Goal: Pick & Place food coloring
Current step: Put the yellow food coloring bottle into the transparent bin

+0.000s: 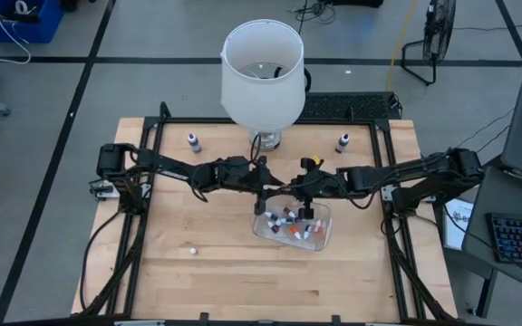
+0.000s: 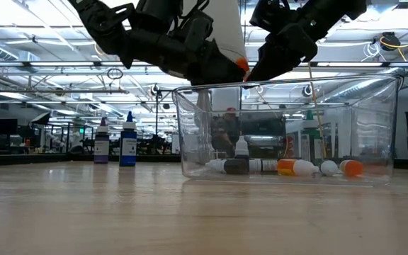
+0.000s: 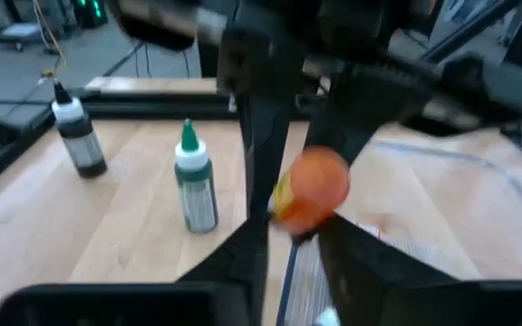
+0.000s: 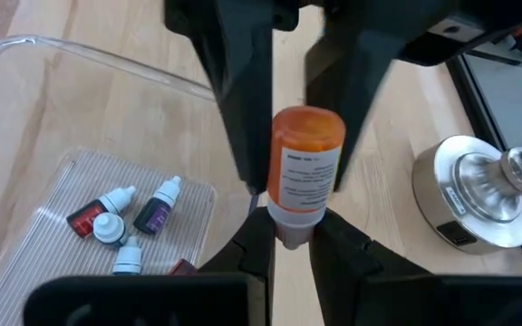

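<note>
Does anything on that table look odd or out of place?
One small white thing lies alone on the bare wood, well left of the clear tub; what it is cannot be told. Inside the tub, the little bottles lie tipped over, while the ones outside stand upright.

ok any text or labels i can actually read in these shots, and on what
Nothing is legible.
Orange bottle, gripped in the right end effector with the left end effector meeting it: white label with lines of print, too small to read.
Bottles lying in the clear tub: label bands, blurred.
Paper sheet beside the table: print too small.
</note>
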